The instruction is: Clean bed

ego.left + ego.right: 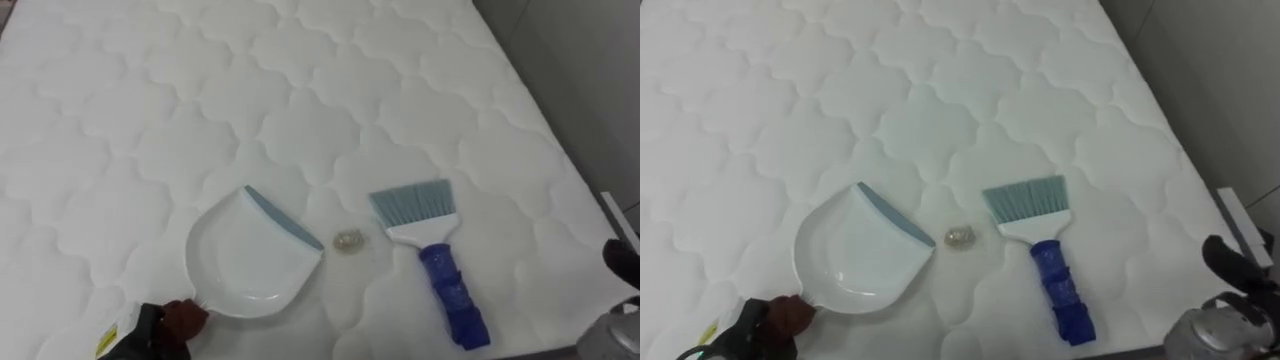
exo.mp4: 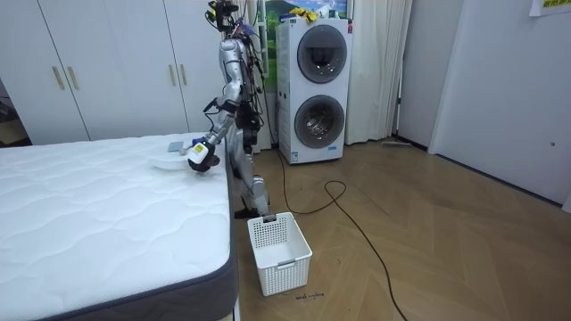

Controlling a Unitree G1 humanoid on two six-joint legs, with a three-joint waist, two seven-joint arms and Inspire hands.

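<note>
Just right of the dustpan (image 1: 250, 255) — handle clamped in the left robot hand (image 1: 165, 328) — lies a crumpled scrap (image 1: 348, 241) (brush (image 1: 430, 245) beyond).

A white quilted mattress with a dark grey side (image 2: 89, 214) fills the room view's left foreground. Behind it runs a row of tall white wardrobe doors with slim brass-coloured handles (image 2: 107, 67). To the right of these stand two white front-loading laundry machines (image 2: 312, 89), stacked one on the other, with long cream curtains (image 2: 379, 71) hanging just beside them. A plain white wall (image 2: 508, 98) closes the room view's right. The floor of light brown wood (image 2: 446, 241) is laid in straight parallel planks. A white slatted plastic basket (image 2: 279, 252) sits on it near the mattress's corner. The light is bright and even.
</note>
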